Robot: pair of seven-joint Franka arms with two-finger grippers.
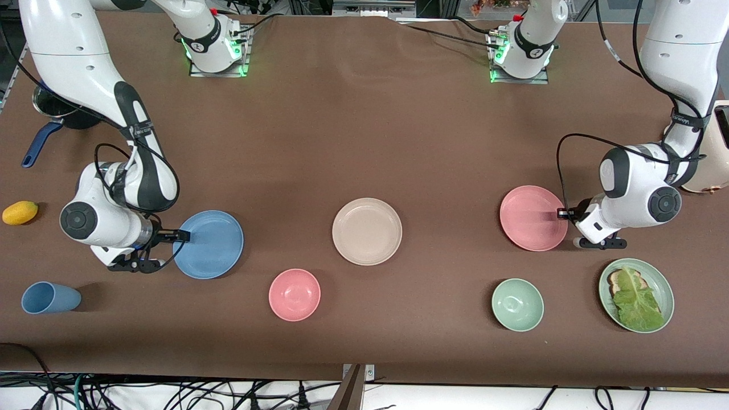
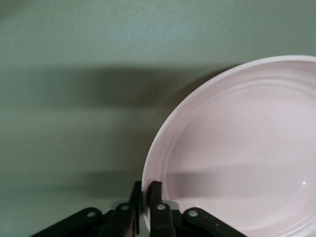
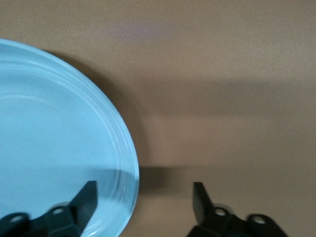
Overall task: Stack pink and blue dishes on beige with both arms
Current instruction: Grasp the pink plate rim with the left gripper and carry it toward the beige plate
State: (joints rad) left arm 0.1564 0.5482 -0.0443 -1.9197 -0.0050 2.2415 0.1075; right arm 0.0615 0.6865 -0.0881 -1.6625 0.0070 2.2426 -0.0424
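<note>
Brown cloth covers the table (image 1: 364, 125). The beige plate (image 1: 367, 231) is located at its centre. The blue plate (image 1: 208, 244) lies toward the right arm's end; its rim is straddled by the right gripper (image 3: 143, 197), fingers spread. The pink plate (image 1: 533, 217) lies toward the left arm's end; its rim is pinched by the left gripper (image 2: 146, 195).

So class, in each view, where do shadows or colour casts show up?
Front view: green glow at both arm bases. Left wrist view: greenish cast on the table, dark shadow band beside the pink plate. Right wrist view: shadow beside the blue plate.
</note>
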